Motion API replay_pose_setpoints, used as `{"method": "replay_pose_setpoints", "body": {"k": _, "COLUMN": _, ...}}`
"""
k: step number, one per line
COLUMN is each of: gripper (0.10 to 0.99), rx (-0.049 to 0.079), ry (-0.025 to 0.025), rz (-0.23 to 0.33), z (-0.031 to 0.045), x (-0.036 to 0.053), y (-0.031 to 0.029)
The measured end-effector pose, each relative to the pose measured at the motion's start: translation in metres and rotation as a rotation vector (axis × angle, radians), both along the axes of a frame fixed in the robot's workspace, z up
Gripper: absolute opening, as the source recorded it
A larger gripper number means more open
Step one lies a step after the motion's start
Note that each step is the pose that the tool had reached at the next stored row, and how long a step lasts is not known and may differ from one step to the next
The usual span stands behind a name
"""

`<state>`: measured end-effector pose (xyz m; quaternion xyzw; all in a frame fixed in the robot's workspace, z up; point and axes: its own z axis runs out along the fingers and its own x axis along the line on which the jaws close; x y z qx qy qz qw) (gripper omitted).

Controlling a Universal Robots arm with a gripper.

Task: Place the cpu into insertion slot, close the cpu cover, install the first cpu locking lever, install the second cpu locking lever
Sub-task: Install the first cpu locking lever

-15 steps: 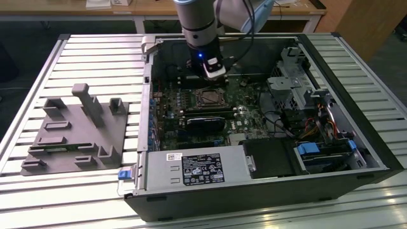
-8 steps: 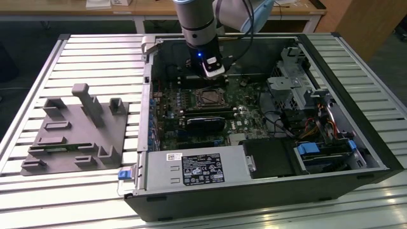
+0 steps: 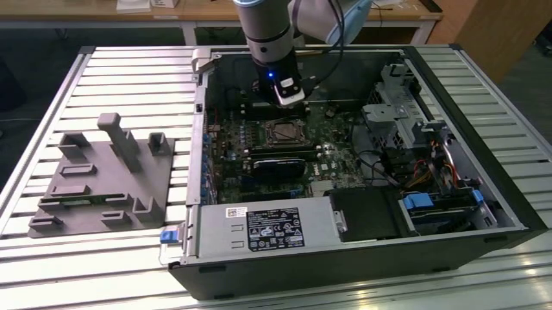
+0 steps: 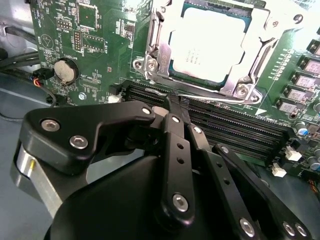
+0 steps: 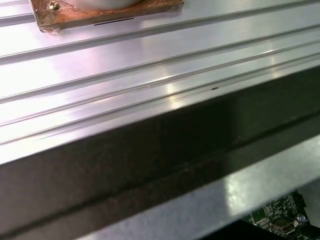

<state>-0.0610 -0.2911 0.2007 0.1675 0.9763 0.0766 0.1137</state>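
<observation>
One cpu (image 4: pixel 207 42) seated under cpu cover (image 4: pixel 159 60) (second wrist view).

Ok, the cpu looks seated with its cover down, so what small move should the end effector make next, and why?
Probably press the end effector onto the locking lever just ahead of its tip. The cpu already lies under the lowered cpu cover, and the shut tip hovers right beside that thin lever along the cover's near edge.
</observation>
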Motion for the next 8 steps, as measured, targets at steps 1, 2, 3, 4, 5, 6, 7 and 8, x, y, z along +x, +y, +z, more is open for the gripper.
{"method": "replay_pose_setpoints", "body": {"k": 1, "gripper": 0.106, "rx": 0.000, "ry": -0.0003, "rz": 0.000, "z": -0.0003, "x": 0.0000, "y": 0.0000}}
{"method": "replay_pose_setpoints", "body": {"k": 2, "gripper": 0.106, "rx": 0.000, "ry": -0.0003, "rz": 0.000, "z": -0.0006, "x": 0.0000, "y": 0.0000}}
{"method": "replay_pose_setpoints", "body": {"k": 3, "gripper": 0.106, "rx": 0.000, "ry": -0.0003, "rz": 0.000, "z": -0.0009, "x": 0.0000, "y": 0.0001}}
{"method": "replay_pose_setpoints", "body": {"k": 4, "gripper": 0.106, "rx": 0.000, "ry": -0.0003, "rz": 0.000, "z": -0.0011, "x": 0.0000, "y": 0.0000}}
{"method": "replay_pose_setpoints", "body": {"k": 5, "gripper": 0.106, "rx": 0.000, "ry": -0.0002, "rz": 0.000, "z": -0.0015, "x": 0.0000, "y": 0.0000}}
{"method": "replay_pose_setpoints", "body": {"k": 6, "gripper": 0.106, "rx": 0.000, "ry": -0.0002, "rz": -0.001, "z": -0.0018, "x": 0.0000, "y": 0.0000}}
{"method": "replay_pose_setpoints", "body": {"k": 7, "gripper": 0.106, "rx": -0.001, "ry": -0.0002, "rz": -0.001, "z": -0.0021, "x": 0.0000, "y": 0.0000}}
{"method": "replay_pose_setpoints", "body": {"k": 8, "gripper": 0.106, "rx": -0.001, "ry": -0.0002, "rz": -0.001, "z": -0.0024, "x": 0.0000, "y": 0.0000}}
